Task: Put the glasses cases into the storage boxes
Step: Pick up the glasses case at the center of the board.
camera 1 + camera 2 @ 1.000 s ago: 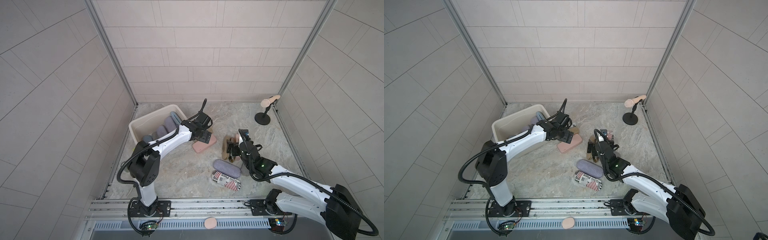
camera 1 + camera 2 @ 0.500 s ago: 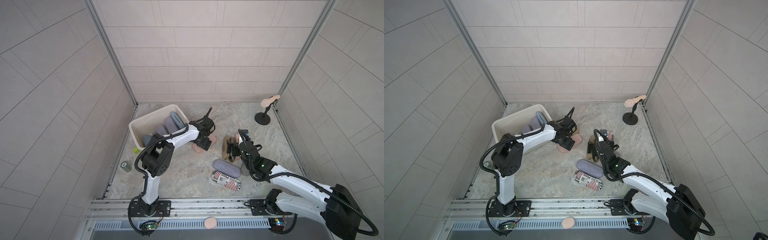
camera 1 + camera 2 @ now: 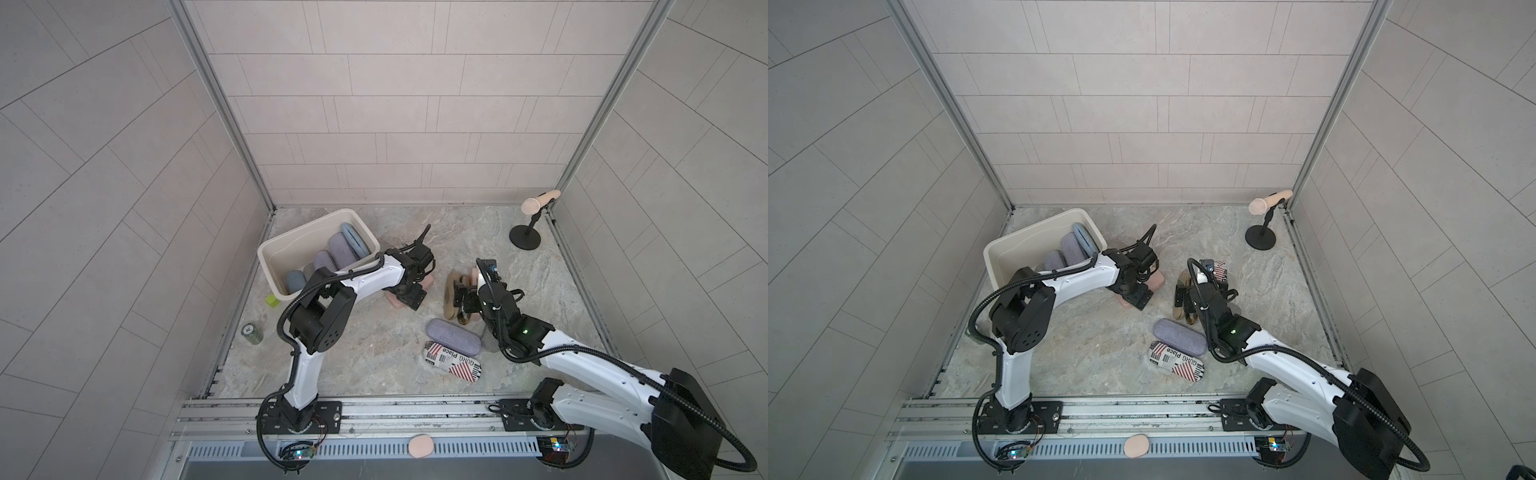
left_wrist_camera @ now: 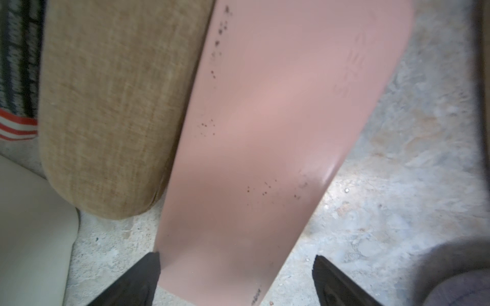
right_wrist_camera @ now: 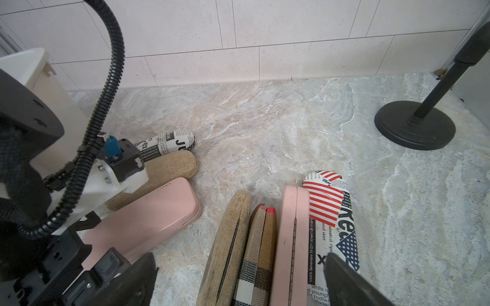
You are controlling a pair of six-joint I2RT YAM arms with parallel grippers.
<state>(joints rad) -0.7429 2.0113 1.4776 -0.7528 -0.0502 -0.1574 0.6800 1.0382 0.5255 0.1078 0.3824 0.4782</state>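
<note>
The cream storage box [image 3: 269, 277] at the back left holds several grey, lilac and light blue glasses cases [image 3: 340, 249]. My left gripper [image 4: 236, 255] is open and straddles one end of a pink case [image 4: 278, 119] lying on the floor beside a tan case [image 4: 114, 106]. One finger is at the pink case's edge, the other stands clear. My right gripper [image 5: 240, 256] is open above a row of tan [image 5: 230, 238], plaid [image 5: 261, 238], pink [image 5: 291, 225] and flag-print [image 5: 328, 206] cases. A lilac case [image 3: 453, 336] and a flag-print case [image 3: 451, 365] lie nearer the front.
A black-based microphone stand [image 3: 525, 239] stands at the back right. A small green cube [image 3: 272, 301] and a dark can [image 3: 251, 332] sit by the left wall, in front of the box. A newspaper-print case [image 5: 169, 140] lies behind the tan one.
My left gripper has moved from beside the box toward the front and down onto the pink case, the elbow swinging right. The right arm has not moved.
</note>
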